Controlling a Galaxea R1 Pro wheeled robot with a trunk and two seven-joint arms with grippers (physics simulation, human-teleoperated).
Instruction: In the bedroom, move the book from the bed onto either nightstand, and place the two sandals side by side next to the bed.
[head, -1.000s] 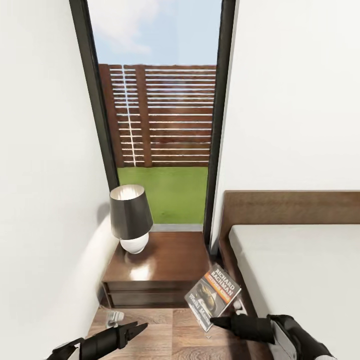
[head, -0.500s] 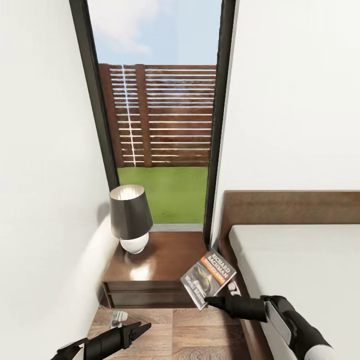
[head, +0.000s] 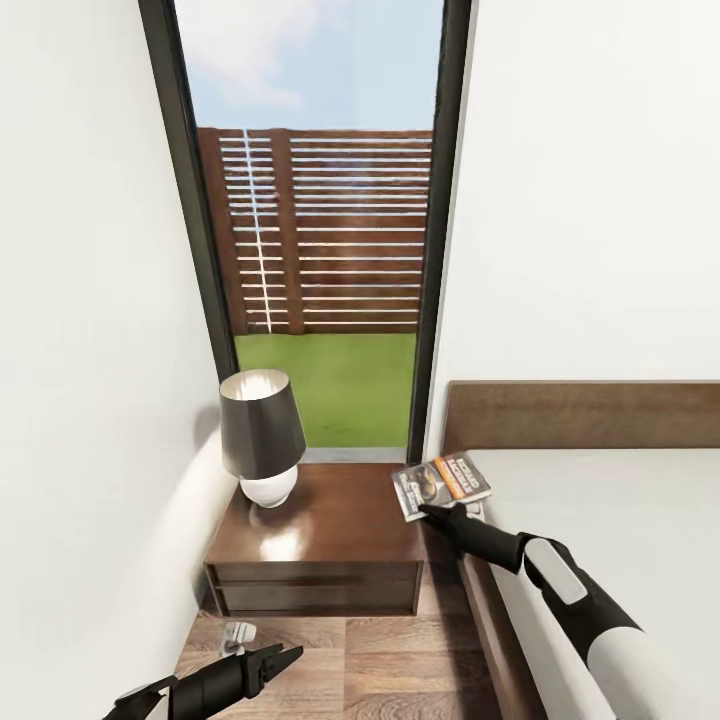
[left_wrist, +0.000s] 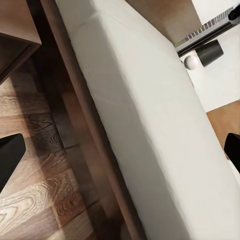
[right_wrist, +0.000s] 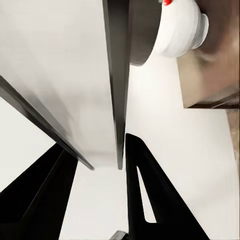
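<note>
Two arms: both reach forward in the head view, the left one well above the floor, the right one higher, beside the bed.
Right gripper (head: 432, 511): it pinches the near edge of the book (head: 442, 485) between its black fingers; the jaws are partly open, closed on the book's whole thickness.
Right wrist view: the book (right_wrist: 116, 85) is seen edge-on as a thick pale block of pages with dark covers between the two fingers (right_wrist: 150, 195).
Book position: it is held in the air, almost flat, over the gap between the nightstand (head: 320, 540) and the bed (head: 600, 520); its left part is above the right back corner of the nightstand. If it touches the wood, one cannot tell.
Book cover: orange band with white letters, a car picture on dark ground.
Left gripper (head: 272, 664): it hangs well above the wood-plank floor (head: 390, 660), in front of the nightstand; the jaws are wide open and hold nothing.
Lamp (head: 262, 436): dark shade, white round base, it stands on the left back part of the nightstand, well apart from the book.
Nightstand: dark brown, glossy, two drawers; it stands between the white wall and the bed, under a tall window (head: 320, 230).
Outside the window: green grass and a brown slat fence.
Headboard (head: 580, 412): brown wood, against the white wall behind the grey mattress.
</note>
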